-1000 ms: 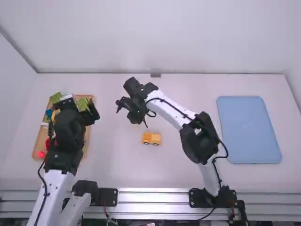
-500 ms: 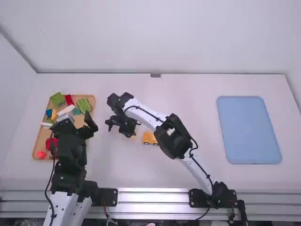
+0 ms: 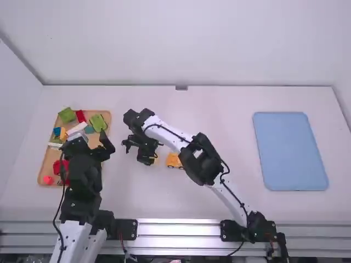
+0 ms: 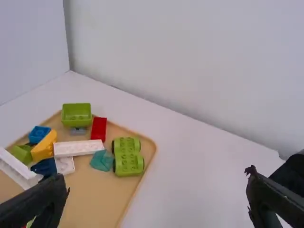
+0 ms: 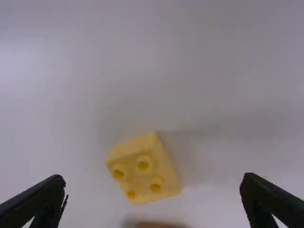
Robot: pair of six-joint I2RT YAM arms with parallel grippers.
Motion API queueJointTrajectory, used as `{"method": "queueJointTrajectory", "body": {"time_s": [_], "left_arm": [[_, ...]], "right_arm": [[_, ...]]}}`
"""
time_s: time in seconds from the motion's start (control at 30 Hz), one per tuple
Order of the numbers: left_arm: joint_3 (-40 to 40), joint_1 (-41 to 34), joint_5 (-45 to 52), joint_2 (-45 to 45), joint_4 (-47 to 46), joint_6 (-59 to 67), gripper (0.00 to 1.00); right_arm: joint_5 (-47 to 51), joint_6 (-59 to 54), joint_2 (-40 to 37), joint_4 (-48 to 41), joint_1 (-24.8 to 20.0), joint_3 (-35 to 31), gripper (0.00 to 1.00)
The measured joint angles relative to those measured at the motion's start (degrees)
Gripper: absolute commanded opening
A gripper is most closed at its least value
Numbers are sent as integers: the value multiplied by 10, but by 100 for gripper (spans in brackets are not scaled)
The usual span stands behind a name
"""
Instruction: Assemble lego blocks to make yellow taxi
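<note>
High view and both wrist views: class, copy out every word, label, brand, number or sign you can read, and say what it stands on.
None: no readable text on the yellow block, the yellow toy car, the tan tray or the blue tray.
Any marks on the left arm's black base plate are too small to read.

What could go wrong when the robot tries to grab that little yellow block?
The right gripper is open around the small yellow block, which sits turned at a slant between the fingers, so it might twist or slip out when they close. The yellow car piece with wheels is close beside that block, so the gripper could bump it.
</note>
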Motion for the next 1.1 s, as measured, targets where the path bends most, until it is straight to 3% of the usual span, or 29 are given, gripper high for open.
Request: {"method": "queueJointTrajectory", "body": {"time_s": [0.23,0.4,0.5,0.6,0.67,0.83,0.87,0.97,1.1], "left_arm": [[0,0,45,28,16,0,99],[0,0,85,89,47,14,99],[0,0,99,129,63,24,99],[0,0,109,174,85,33,99],[1,0,130,215,95,58,99],[51,-2,187,298,67,123,99],[61,-3,194,306,58,131,99],[143,-3,250,367,-29,193,99],[239,-15,284,441,-163,289,99]], "right_arm": [[2,20,-25,7,-37,0,98],[3,31,-116,55,-65,-8,98],[12,51,-173,117,-76,-51,98],[35,85,-247,224,-87,-160,98],[54,110,-310,320,-99,-285,98],[64,160,-440,468,-137,-514,98],[63,165,-454,485,-142,-533,98],[26,188,-566,591,-188,-652,98],[-32,200,-651,696,-241,-749,98]]}}
